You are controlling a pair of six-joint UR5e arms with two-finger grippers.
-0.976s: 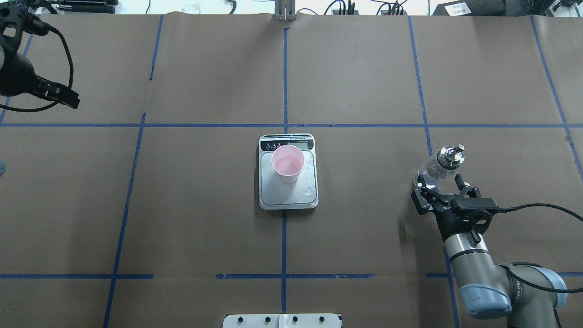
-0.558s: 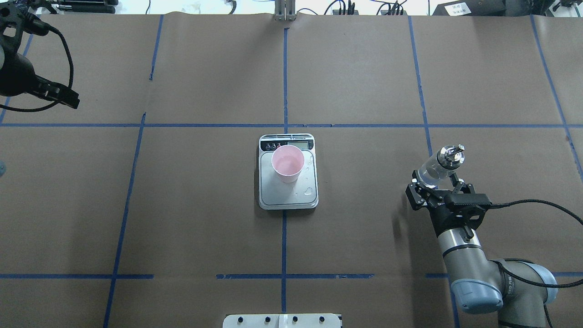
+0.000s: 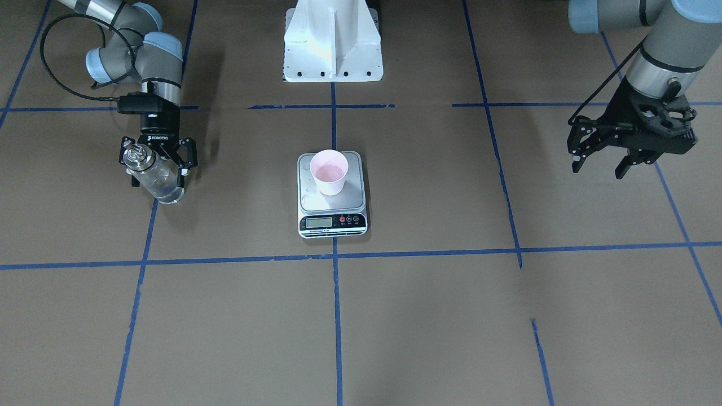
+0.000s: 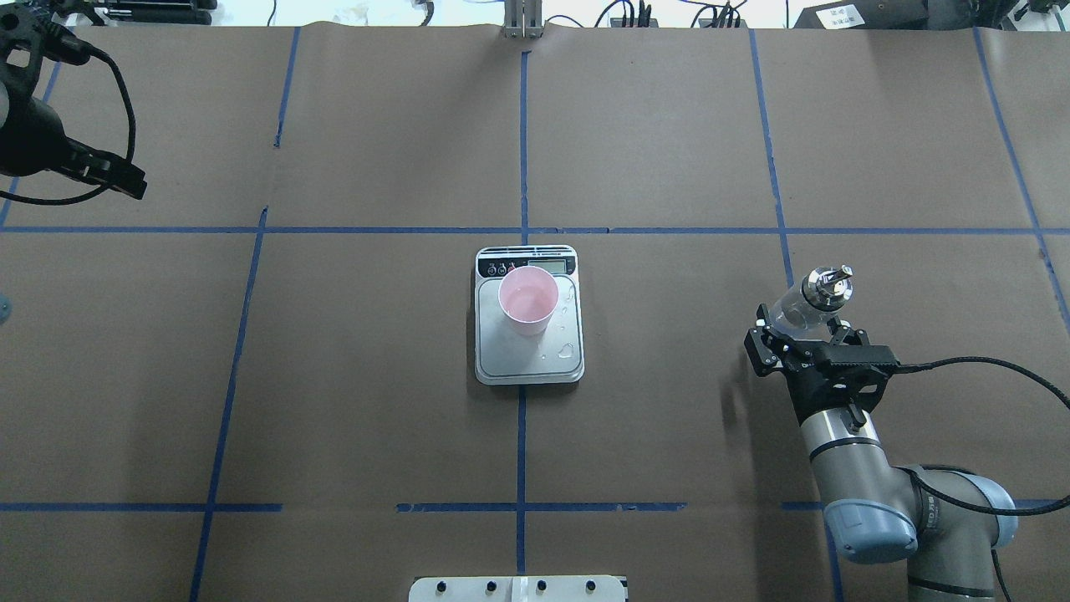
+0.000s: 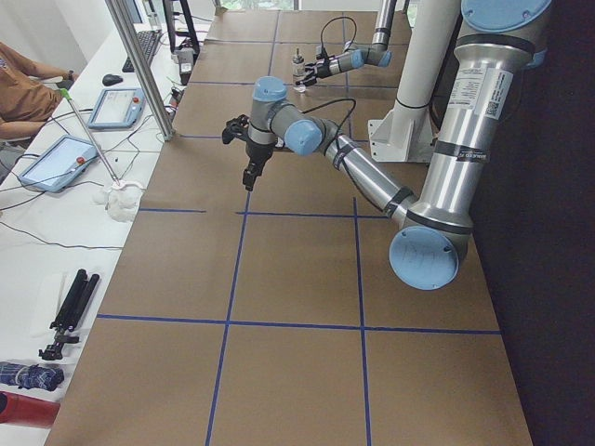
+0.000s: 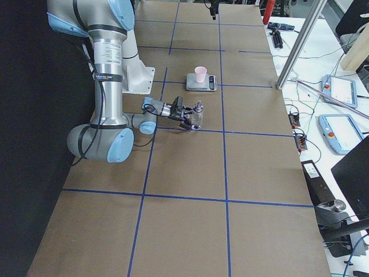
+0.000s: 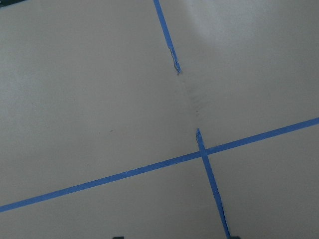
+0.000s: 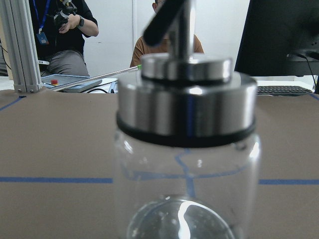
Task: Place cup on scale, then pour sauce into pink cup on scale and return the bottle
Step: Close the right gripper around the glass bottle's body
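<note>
Standing at the table, I record the right pincer [image 3: 158, 179] lying level and low over the brown paper [image 4: 669, 435]. Its jaws are spread wider than the bottle [image 4: 801, 306] and, as far as can be seen, touch it on neither side: open, not yet grasping. The bottle stands upright on the paper at the fingertips; whether it sits between them or just ahead of them cannot be told. Its metal spout rises above the pincer's body. Well apart from this pincer, toward the robot's left, the scale [image 3: 355, 190] carries the pink cup [image 3: 329, 170] at about the middle of its platform. No sauce can be made out in the cup, and droplets [image 4: 568, 350] lie on the steel beside it. Further off on that side, the left pincer [image 3: 599, 164] hangs above the paper with jaws parted and nothing in them. Judgement: cup placement looks complete and the pincer is about to close on the bottle, leaving the grasp, the pour and the bottle's return still to do.
</note>
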